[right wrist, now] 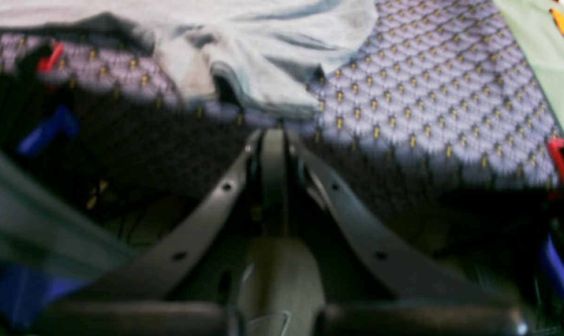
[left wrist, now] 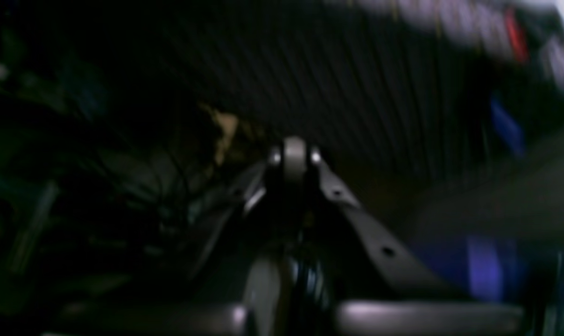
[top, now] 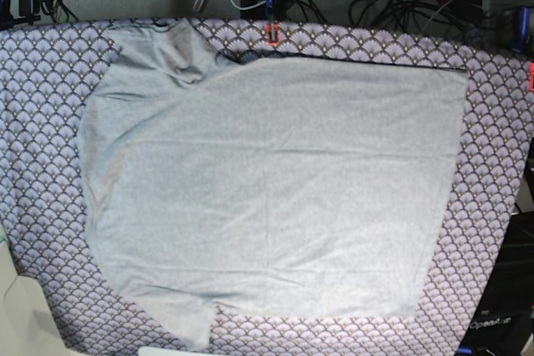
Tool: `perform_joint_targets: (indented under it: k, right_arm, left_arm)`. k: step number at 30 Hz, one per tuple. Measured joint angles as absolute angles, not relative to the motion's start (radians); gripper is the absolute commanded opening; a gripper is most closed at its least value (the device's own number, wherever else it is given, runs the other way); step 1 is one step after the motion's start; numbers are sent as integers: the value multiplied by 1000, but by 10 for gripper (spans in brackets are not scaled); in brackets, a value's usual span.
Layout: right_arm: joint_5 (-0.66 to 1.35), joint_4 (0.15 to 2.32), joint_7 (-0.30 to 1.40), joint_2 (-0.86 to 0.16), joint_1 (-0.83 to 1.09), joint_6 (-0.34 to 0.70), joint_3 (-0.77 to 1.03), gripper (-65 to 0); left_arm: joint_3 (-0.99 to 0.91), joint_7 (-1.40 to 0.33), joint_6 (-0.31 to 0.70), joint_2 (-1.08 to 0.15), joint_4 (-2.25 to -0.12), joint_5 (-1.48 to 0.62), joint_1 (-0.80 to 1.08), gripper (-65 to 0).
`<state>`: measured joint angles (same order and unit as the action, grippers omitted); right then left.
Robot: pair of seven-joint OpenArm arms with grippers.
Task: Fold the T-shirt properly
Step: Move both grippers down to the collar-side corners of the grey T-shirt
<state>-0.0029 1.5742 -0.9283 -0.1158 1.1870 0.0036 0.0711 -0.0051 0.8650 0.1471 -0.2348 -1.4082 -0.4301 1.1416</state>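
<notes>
Grey-metal and drawn together at their tips, the jaws of the right gripper [right wrist: 275, 135] stood closed on nothing, hovering high over the purple fan-patterned tablecloth [right wrist: 431, 102] at the table's edge. Below and ahead of those tips lay a rumpled short sleeve of the T-shirt [right wrist: 263, 60], light heather-grey, its hem curled up so that a dark opening showed; the tips were not touching the cloth but well above it. Beyond the sleeve the shirt ran away across the table. The left gripper [left wrist: 293, 156] was likewise shut and empty, pointing into a dark, blurred space off the table with no shirt near it. From the base view the T-shirt [top: 267, 189] lay spread almost flat in the middle of the table, neither arm over it, one sleeve bunched at the far corner and another wrinkled at the near edge; folding looked not yet begun. The risk from here seemed to be the grasp: closed jaws lowered and pushed forward would shove the sleeve into a heap, and a pinch taken too deep could catch the tablecloth along with the shirt and drag both.
</notes>
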Motion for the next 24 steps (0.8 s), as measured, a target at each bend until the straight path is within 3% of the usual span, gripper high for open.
perform_joint_targets:
  k: [4, 8, 14, 20, 24]
  right_arm:
    - [-3, 1697, -778, -123, 1186, 9, 70, -650]
    - [1, 1808, -605, -159, 1135, 93, 72, -650]
    - [0, 1905, -289, -152, 984, 169, 72, -650]
    - [36, 1901, -130, -151, 888, 258, 72, -618]
    - [117, 1902, -62, -152, 820, 278, 98, -563]
  left_arm:
    - [-36, 718, 156, -295, -1570, -483, 1160, -650]
    - [-180, 552, 136, -299, -1692, -526, 1158, -650]
    - [-435, 91, 159, -247, -1897, -521, 1017, -650]
    - [-668, -327, 162, -154, -1937, -516, 810, -643]
    - [-768, -509, 303, -151, -1935, -518, 665, -608]
